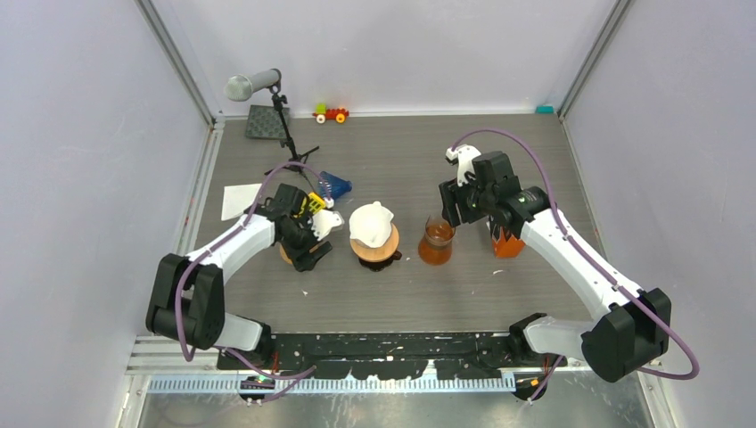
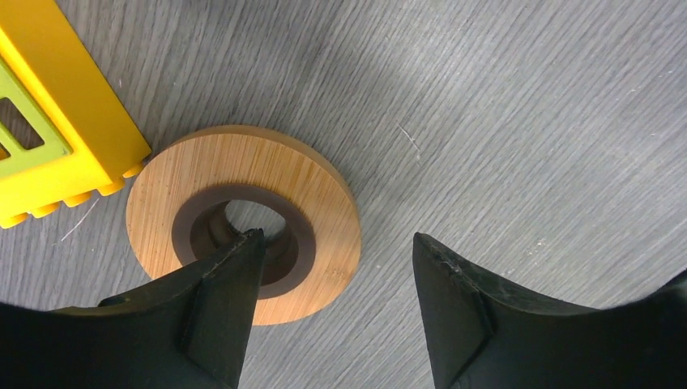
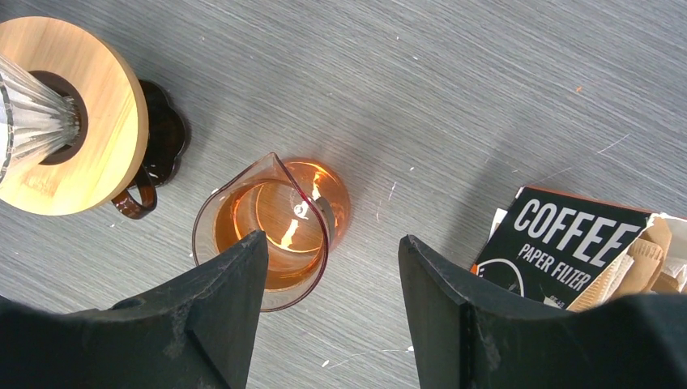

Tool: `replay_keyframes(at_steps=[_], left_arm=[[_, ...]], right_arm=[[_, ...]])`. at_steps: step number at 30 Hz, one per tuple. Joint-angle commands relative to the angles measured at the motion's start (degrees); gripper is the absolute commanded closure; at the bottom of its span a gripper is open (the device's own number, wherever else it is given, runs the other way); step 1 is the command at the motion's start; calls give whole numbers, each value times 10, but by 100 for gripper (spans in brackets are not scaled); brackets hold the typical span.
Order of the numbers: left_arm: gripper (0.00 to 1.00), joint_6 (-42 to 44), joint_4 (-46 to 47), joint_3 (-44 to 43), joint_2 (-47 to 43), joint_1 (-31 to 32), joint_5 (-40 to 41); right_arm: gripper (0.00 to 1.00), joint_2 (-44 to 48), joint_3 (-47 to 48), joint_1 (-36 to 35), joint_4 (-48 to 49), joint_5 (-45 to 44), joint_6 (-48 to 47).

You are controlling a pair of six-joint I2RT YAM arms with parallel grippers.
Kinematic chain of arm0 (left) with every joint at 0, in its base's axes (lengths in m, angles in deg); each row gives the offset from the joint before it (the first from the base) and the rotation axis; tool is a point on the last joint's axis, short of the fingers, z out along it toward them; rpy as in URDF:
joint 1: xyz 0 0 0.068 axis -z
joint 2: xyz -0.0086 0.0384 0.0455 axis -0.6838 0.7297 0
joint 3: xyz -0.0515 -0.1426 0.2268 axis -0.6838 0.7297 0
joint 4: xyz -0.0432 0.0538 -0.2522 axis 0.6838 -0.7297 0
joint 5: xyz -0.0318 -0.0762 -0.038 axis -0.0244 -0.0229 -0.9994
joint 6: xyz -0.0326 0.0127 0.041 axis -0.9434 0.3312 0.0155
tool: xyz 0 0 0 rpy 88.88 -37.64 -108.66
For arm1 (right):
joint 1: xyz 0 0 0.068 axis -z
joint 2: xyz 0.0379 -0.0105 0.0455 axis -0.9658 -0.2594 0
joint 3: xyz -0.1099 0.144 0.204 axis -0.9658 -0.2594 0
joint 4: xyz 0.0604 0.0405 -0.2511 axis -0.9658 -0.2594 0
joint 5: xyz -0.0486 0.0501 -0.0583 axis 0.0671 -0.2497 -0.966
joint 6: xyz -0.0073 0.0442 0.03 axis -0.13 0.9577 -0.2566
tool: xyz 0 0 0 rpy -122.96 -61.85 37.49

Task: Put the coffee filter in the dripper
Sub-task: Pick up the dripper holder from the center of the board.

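Since both tools hang empty, the step in hand is judged to be the left one's grasping of a wooden ring. The right gripper (image 3: 332,241) is held with its jaws spread above the glass carafe (image 3: 243,219), nothing between them. The left gripper (image 2: 338,237) is likewise spread and empty over a loose wooden ring (image 2: 324,211), which lies flat on the table (image 2: 526,121) just beside a yellow block (image 2: 73,113).

The coffee filters (image 3: 628,267), brown paper, are seen poking out of the filter box (image 3: 567,239) — just right of the right gripper and well apart from the dripper (image 3: 97,121). For a filter to be placed well, a single sheet should be pinched by its free edge, so that the stack is not dragged out with it, and the carafe should be skirted on the way across. The paper should then be lowered point-down into the dripper and released only once seated, since a light sheet is easily tipped out.

As for what is held where, the carafe is partly filled with amber liquid. The dripper, carried on its wooden collar over a dark cup (image 3: 166,138), has a white cone (image 1: 371,223) in it — whether paper or the dripper's own ribbed wall cannot be told. What the cup holds is hidden.
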Motion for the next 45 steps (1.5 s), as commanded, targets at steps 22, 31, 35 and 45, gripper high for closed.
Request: replay_keyframes(at_steps=[22,31,35,45], left_arm=[[81,7,-41,7,-22,3,40],[85,-34,-199,-118,-144,21,3],[85,-74,-244,-212,-135,99,51],[85,-135,-317,-496,17,254,90]], right_arm=[[35,14,1,29,13,25,-2],[35,22,2,39,13,27,0],[35,23,2,42,13,22,1],[35,37,0,82,14,14,10]])
